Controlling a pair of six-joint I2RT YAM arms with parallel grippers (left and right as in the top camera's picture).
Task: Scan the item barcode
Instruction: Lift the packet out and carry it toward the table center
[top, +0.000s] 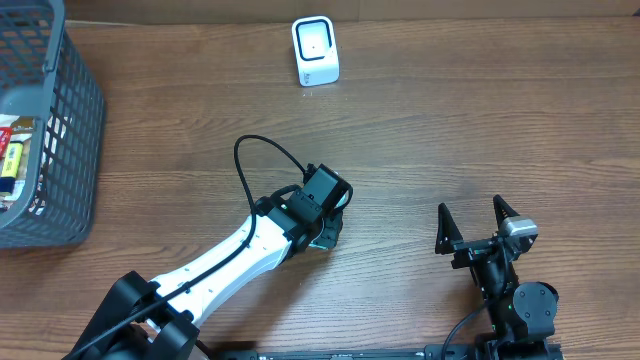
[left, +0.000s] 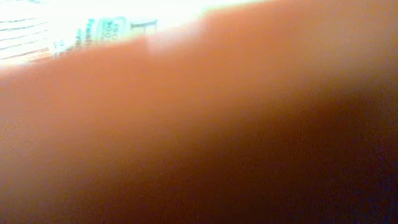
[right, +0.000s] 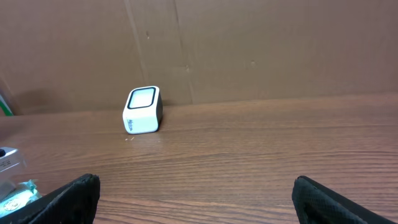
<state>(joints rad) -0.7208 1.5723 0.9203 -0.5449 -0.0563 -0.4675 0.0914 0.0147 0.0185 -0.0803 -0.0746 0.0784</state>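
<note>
Your left gripper (top: 330, 218) sits at the centre of the table (top: 470, 120), over the teal-and-white item (top: 322, 241) — gripping or not, you cannot tell; its wrist view is blur; the scanner (top: 315, 51) stands well apart at 12 o'clock; your right gripper (top: 478, 222), at 4 o'clock, gapes wide — holding nothing.

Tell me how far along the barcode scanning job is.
Done: a pale teal-and-white packet is outside the grey plastic basket. In hand: the left gripper is on it, grip hidden. Left: bringing it to the white box-shaped scanner. The right gripper is open, idle.
</note>
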